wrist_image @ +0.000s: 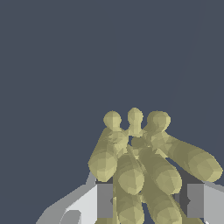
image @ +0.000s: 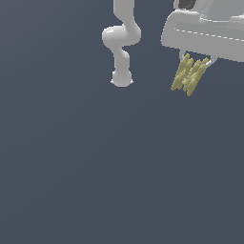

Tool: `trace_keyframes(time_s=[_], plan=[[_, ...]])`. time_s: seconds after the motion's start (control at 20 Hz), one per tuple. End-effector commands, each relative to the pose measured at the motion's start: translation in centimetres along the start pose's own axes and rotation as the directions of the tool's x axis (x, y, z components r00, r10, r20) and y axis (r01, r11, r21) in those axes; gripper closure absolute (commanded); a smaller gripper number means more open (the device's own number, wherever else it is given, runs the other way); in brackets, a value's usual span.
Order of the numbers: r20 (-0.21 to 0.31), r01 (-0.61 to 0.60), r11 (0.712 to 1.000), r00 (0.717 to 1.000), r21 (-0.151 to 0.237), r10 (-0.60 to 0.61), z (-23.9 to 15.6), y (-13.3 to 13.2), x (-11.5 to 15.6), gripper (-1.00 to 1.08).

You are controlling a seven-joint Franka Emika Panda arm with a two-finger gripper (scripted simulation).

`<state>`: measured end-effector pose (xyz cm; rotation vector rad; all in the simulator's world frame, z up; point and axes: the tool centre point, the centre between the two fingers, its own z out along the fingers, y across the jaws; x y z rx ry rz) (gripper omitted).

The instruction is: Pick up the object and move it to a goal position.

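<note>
I have the gripper (image: 194,61) closed on the object (image: 189,74), which hangs beneath the hand at the exterior view's upper right, clear of the floor; I'd carry slowly, keeping squeeze constant, since its spiky rods could slip

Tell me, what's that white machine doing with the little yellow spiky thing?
A white robot arm is carrying a small olive-yellow cluster of crossed rods. Its gripper is closed on the cluster, which hangs beneath it, clear of the plain dark surface. The wrist view shows the rods wedged between the two grey fingers. So the pick-up looks done; no goal marker is visible.
</note>
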<state>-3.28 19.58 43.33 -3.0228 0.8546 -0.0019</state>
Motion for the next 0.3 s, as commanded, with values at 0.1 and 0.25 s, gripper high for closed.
trace_keyframes(time_s=[0.1, 0.25], plan=[[0.001, -0.001, 1.0, 1.0, -0.001, 0.001, -1.17, -0.32, -0.39, 1.08], [0.001, -0.001, 1.0, 1.0, -0.001, 0.001, -1.36, -0.38, -0.45, 1.08]])
